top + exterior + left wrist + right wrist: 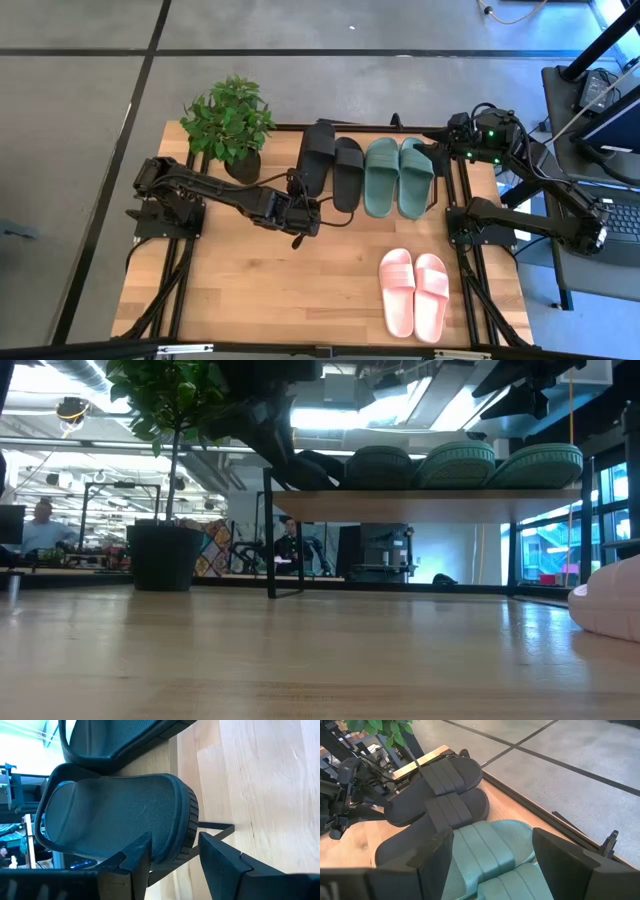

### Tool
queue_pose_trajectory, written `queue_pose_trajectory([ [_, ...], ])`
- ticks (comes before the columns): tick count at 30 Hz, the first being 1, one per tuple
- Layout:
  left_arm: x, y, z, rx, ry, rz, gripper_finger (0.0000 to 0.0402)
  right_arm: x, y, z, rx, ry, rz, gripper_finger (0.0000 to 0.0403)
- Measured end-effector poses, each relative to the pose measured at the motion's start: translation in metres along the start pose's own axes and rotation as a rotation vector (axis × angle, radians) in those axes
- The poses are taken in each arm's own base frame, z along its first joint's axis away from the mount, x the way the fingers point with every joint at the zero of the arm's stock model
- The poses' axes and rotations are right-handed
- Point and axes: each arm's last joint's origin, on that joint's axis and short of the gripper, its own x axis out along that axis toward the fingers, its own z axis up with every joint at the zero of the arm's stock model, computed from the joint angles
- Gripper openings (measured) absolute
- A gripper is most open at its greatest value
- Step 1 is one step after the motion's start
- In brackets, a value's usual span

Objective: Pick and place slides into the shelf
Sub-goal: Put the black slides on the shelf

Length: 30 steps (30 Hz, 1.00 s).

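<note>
Left pincer (305, 205): fingers (135, 865) apart, straddling the heel end of one black slide (120, 812). Sole rim sits in the gap between them; can't tell if either pad is pressing, so I don't call it a grip. That slide's heel hangs just past the shelf (430, 505) edge toward the pincer; the second black slide (347, 172) lies right beside it, touching along one side.

Farther along the same board: the green pair (398, 176), side by side, toes away from the left pincer.

Right pincer (490, 865): partly open, holding nothing, hovering just above the green pair at the shelf's far end from the left arm.

Pink pair (414, 291) not shelved yet, down on the surface (260, 290), well apart from both pincers, nearer the right arm's base. A potted plant (229, 124) stands off the shelf's left end, clear of the work.

Handling guess: rubber slides are light, flexible, with a textured footbed, so not slippery. Sole will bend if pinched mid-length. Best hold is the heel rim edge-on, or across the wide strap. Nothing fragile.
</note>
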Motion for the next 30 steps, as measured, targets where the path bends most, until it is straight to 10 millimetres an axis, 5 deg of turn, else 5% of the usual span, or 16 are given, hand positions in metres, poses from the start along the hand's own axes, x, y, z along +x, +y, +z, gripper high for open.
queue_pose_trajectory([
  [30, -0.0002, -0.0014, 0.0002, -0.001, -0.007, -0.035, 0.0153, 0.0000, 0.0000, -0.0001, 0.001, 0.001, 0.000, 0.0271],
])
